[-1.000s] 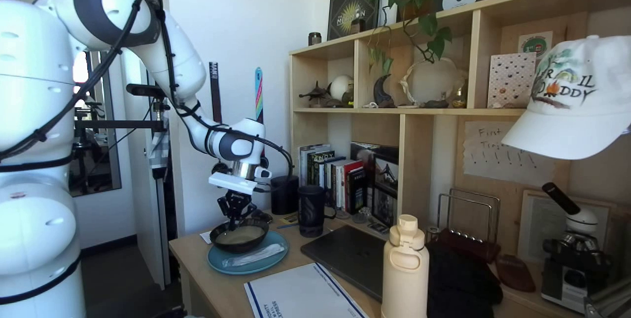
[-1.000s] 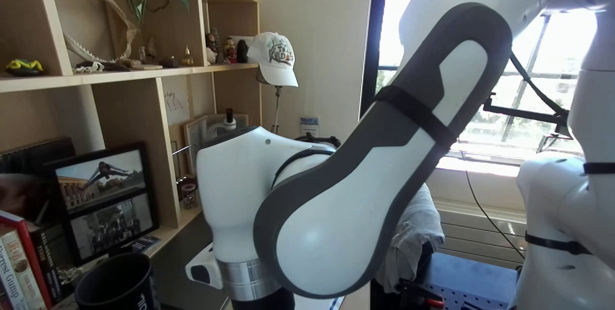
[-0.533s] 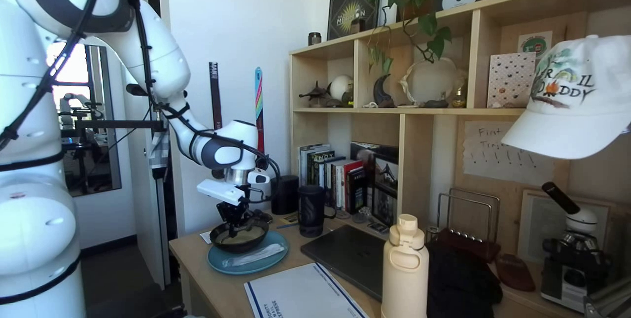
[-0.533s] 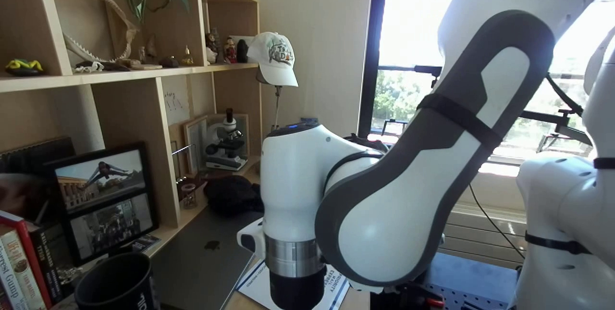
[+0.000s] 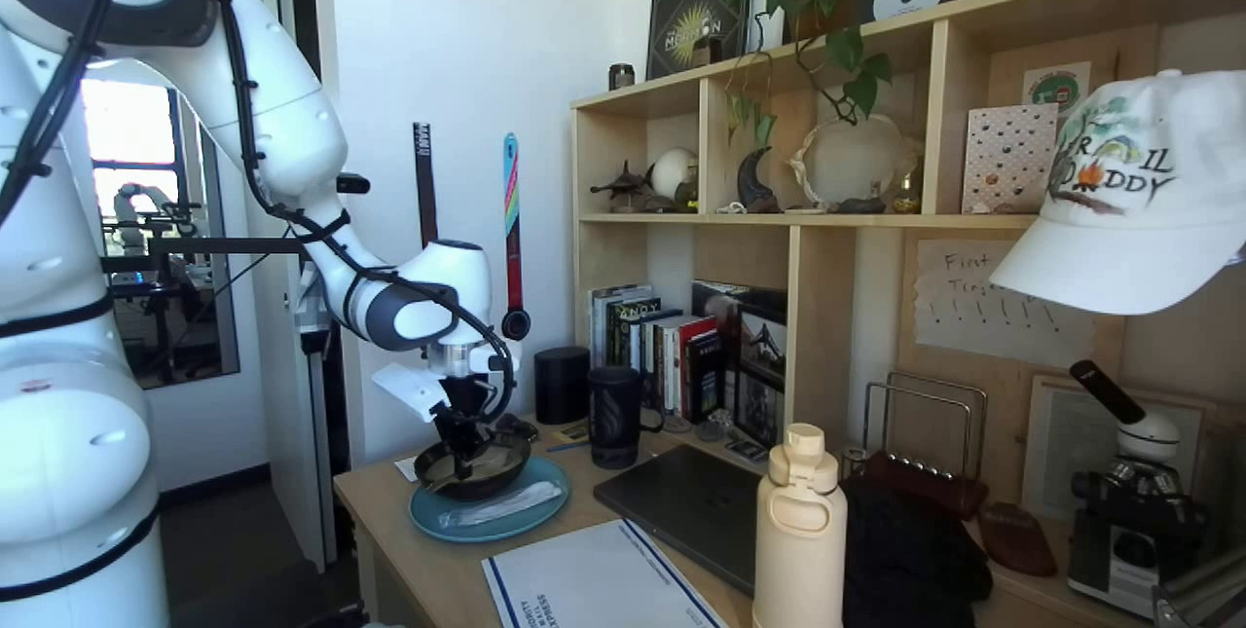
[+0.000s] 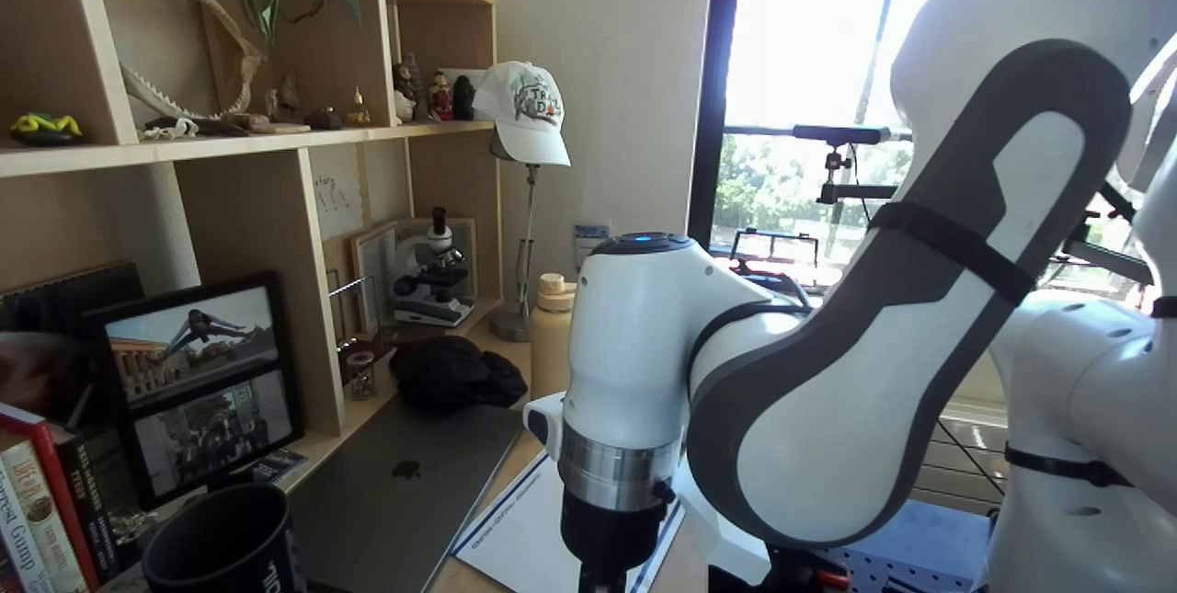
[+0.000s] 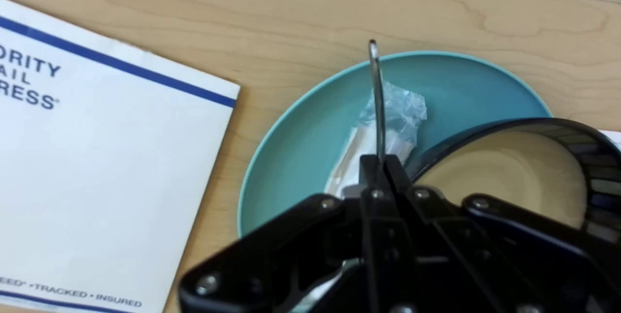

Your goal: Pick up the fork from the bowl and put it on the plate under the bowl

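I have the pincer (image 7: 382,163) clenched on the fork (image 7: 379,99). In the wrist view I note the plate (image 7: 291,157) beneath it, the bowl (image 7: 504,172) to its right.

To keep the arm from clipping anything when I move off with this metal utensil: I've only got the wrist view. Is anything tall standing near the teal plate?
Observer: Yes. In an exterior view, a black mug stands upright on the desk, on the bookshelf side of the plate.
Operator: Noted. What lies beside the Priority Mail Express envelope, outside my picture?
Observer: A closed laptop, flat on the desk along the envelope's bookshelf side; it shows in both exterior views.
Operator: And anything else upright on that desk, farther off?
Observer: A cream water bottle, standing farther from the plate than the black mug does.
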Robot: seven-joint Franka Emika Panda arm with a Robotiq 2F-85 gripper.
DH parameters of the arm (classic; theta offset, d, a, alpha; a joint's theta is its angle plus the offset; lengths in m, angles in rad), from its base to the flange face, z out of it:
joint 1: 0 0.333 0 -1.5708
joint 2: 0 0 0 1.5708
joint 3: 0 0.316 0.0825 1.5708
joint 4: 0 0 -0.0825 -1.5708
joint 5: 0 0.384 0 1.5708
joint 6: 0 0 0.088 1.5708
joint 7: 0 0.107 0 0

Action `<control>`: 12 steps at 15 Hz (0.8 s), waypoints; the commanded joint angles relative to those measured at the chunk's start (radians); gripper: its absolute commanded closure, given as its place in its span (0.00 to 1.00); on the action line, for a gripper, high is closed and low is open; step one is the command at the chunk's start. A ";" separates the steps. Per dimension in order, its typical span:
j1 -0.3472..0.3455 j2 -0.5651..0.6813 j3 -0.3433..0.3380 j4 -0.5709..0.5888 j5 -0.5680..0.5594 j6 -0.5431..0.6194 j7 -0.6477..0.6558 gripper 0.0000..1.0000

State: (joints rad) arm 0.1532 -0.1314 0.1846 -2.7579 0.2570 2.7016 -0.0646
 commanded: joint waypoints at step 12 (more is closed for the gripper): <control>0.024 0.119 -0.015 -0.020 0.045 0.339 0.217 0.98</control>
State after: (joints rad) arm 0.1533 -0.0613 0.1779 -2.7784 0.2520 2.9623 0.1500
